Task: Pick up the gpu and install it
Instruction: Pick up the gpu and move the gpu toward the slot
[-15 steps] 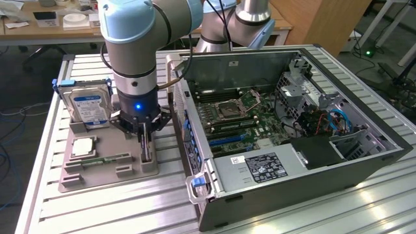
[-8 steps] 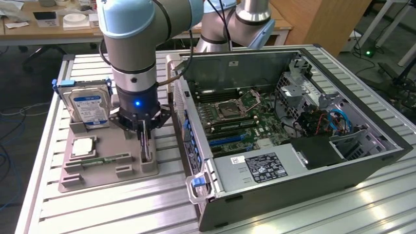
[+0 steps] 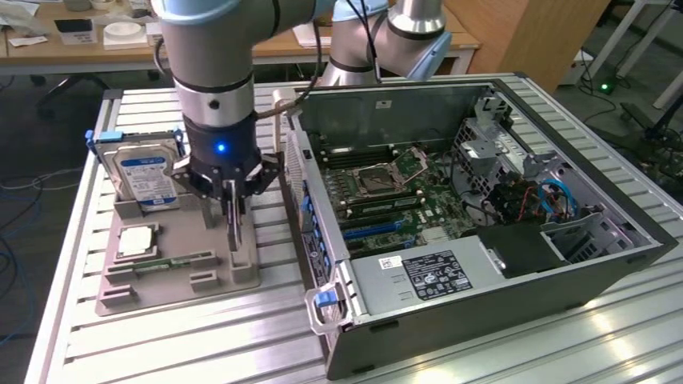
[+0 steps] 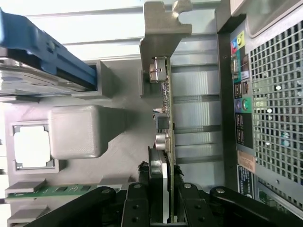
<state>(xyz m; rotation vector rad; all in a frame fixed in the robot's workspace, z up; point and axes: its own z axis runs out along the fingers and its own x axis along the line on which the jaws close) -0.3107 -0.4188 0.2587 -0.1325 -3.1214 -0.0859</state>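
Your gripper (image 3: 233,240) is clenched on the gpu (image 4: 165,109), which stood on edge in its holder (image 3: 171,284) at the case's (image 3: 459,328) 9 o'clock, probably so the top edge was graspable.

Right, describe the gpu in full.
The gpu is a thin green card seen edge-on, hanging upright above the grey tray beside the case. A silver bracket caps one end, and a black cooler sits on one face. The claw grips the other end.
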